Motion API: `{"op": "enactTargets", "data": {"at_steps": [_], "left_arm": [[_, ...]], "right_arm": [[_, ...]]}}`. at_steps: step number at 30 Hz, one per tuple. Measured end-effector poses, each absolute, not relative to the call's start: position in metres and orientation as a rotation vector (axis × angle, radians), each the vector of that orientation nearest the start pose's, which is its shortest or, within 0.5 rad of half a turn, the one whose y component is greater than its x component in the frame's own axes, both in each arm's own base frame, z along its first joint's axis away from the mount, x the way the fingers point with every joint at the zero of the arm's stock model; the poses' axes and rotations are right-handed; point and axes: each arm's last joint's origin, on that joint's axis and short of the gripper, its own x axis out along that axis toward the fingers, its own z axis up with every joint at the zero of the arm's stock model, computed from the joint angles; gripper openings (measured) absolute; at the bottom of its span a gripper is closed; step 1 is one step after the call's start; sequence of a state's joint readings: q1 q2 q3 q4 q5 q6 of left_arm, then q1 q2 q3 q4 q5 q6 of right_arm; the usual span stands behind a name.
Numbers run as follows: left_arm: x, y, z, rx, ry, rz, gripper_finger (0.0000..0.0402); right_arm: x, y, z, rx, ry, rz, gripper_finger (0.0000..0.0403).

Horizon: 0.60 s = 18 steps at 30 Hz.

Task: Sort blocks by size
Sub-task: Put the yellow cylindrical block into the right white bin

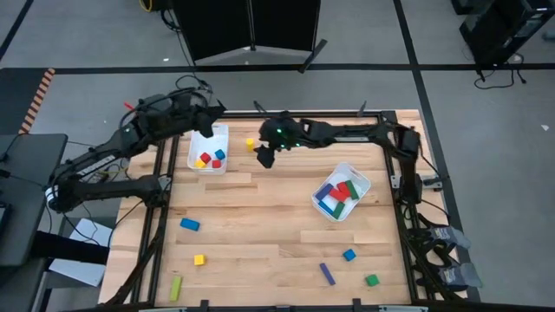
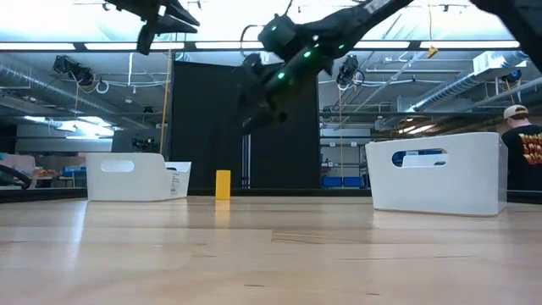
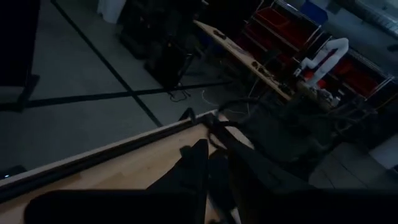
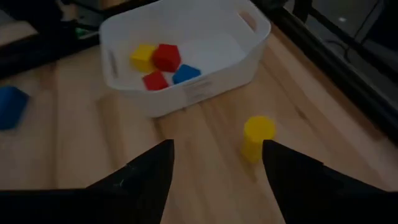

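Observation:
A yellow block (image 4: 258,137) stands upright on the table just right of the left white bin (image 1: 208,156). That bin holds small red, yellow and blue cubes (image 4: 163,62). My right gripper (image 4: 214,158) hovers open above the table beside the yellow block, which stands just ahead of its fingers, apart from both. In the high view, my left gripper (image 1: 212,111) is raised over the far edge of the left bin; its fingers stand close together with nothing seen between them. The right bin (image 1: 357,180) holds longer blocks in green, red, blue and purple.
Loose blocks lie on the near half of the table: a blue one (image 1: 189,224), a yellow cube (image 1: 199,259), a light green bar (image 1: 176,288), a purple bar (image 1: 327,274), a blue cube (image 1: 349,255) and a green cube (image 1: 371,280). A person shows beyond the table at the right (image 2: 521,144).

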<state>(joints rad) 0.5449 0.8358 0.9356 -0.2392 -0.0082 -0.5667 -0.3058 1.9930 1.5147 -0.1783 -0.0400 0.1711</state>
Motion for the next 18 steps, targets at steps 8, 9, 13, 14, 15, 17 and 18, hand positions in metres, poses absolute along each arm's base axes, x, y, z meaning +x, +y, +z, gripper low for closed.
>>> {"op": "enactTargets", "data": {"at_steps": [8, 9, 13, 14, 15, 17, 18], "left_arm": [[0.134, 0.083, 0.37, -0.601, -0.001, 0.614, 0.0068], [0.134, 0.082, 0.37, -0.601, 0.001, 0.615, 0.0068], [0.133, 0.082, 0.37, -0.599, -0.001, 0.615, 0.0068], [0.133, 0.082, 0.37, -0.595, 0.0, 0.614, 0.0068], [0.133, 0.082, 0.37, -0.591, 0.002, 0.615, 0.0068], [0.133, 0.082, 0.37, -0.589, 0.005, 0.615, 0.0068], [0.133, 0.082, 0.37, -0.589, 0.005, 0.615, 0.0068]], "right_arm": [[0.458, -0.165, 0.213, 0.276, 0.72, -0.314, 0.0284], [0.461, -0.167, 0.211, 0.284, 0.74, -0.312, 0.0286], [0.472, -0.176, 0.2, 0.308, 0.825, -0.319, 0.0295], [0.474, -0.178, 0.198, 0.311, 0.837, -0.32, 0.0297], [0.477, -0.179, 0.195, 0.314, 0.853, -0.321, 0.0298], [0.481, -0.181, 0.192, 0.316, 0.876, -0.326, 0.0299], [0.484, -0.182, 0.192, 0.313, 0.879, -0.331, 0.03]]}}
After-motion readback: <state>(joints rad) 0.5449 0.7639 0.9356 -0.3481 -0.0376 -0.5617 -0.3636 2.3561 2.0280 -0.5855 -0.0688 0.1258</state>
